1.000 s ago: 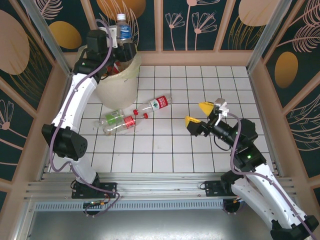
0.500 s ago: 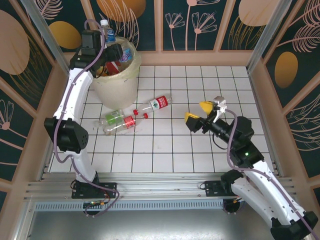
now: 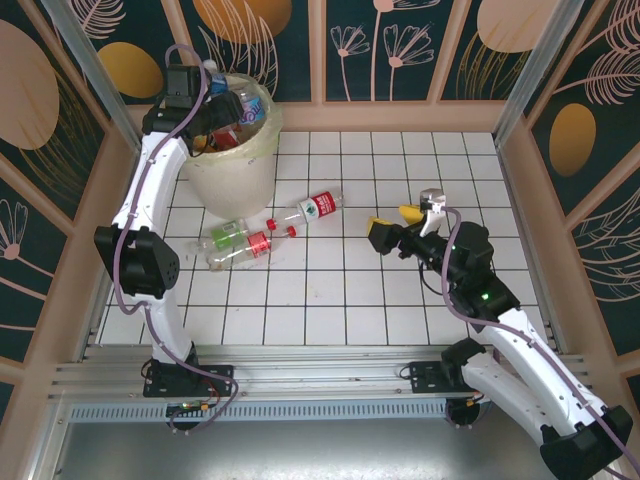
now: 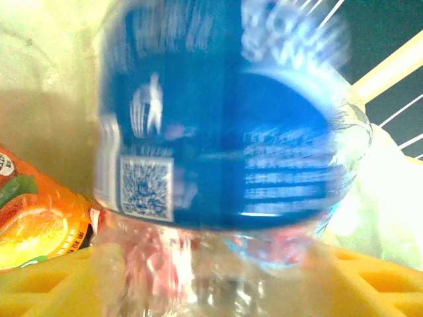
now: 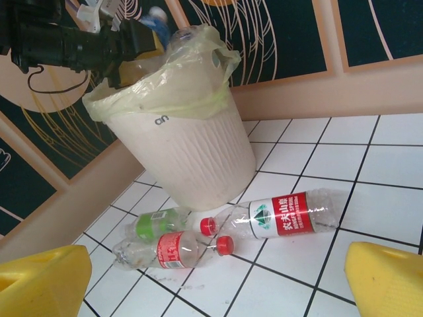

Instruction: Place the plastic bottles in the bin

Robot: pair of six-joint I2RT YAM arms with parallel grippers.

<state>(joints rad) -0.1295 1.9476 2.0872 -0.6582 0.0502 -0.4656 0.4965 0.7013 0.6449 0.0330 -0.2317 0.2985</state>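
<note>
left wrist view shows a qr code [image 4: 147, 187] on the blue bottle [image 4: 225, 132]

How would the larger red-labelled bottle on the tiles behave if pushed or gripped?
The larger red-labelled bottle lies on its side on smooth tiles, so a push would probably roll it. It looks clear and empty, so it is likely light and easily knocked away. Its walls look thin and slightly dented, so it may buckle when squeezed.
</note>
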